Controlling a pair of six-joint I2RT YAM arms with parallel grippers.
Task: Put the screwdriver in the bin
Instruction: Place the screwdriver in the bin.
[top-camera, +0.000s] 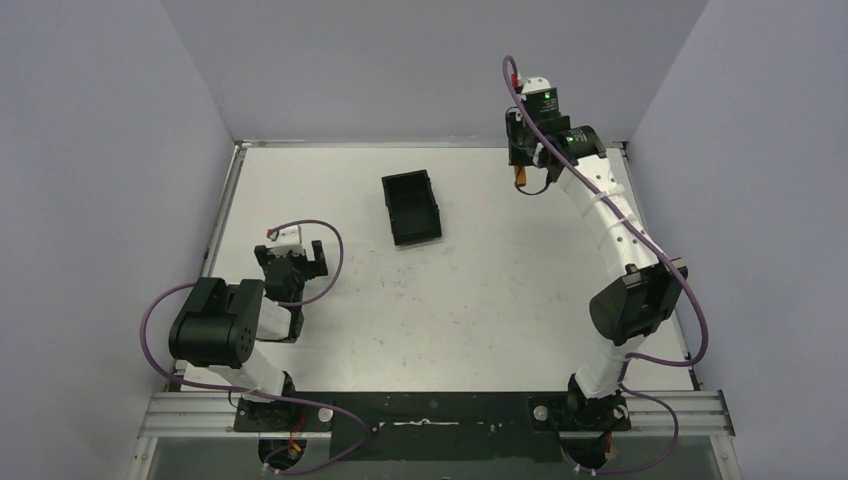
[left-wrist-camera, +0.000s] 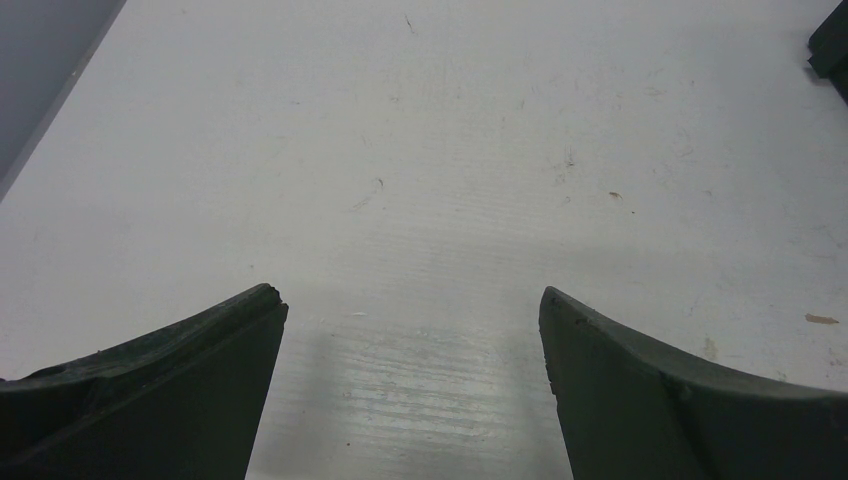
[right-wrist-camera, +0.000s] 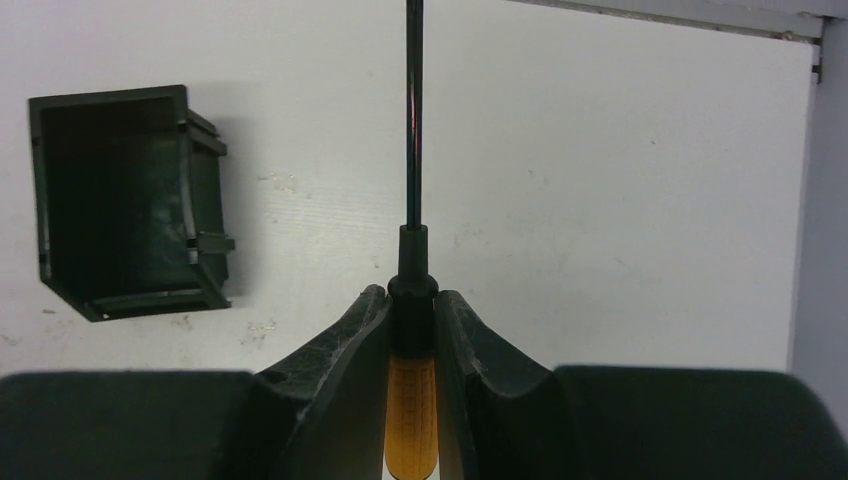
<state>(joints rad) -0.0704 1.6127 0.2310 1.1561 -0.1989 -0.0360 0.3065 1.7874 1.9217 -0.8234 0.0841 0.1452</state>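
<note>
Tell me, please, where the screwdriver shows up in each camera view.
Top external: upper right, screwdriver held in the right gripper, orange handle showing.
Left wrist: not in it.
Right wrist: bottom centre, clamped in the right gripper, shaft pointing up the picture.
Shared landmark: the bin, left of the screwdriver in both.

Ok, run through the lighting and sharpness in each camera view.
Top external: even, soft light, faint shadows only; the bin reads as a flat black shape. Left wrist: the left gripper is dark, with a dim shadow on the table beneath it. Right wrist: the screwdriver is sharp, its shaft showing a thin glint; the bin throws a soft shadow to its right.
</note>
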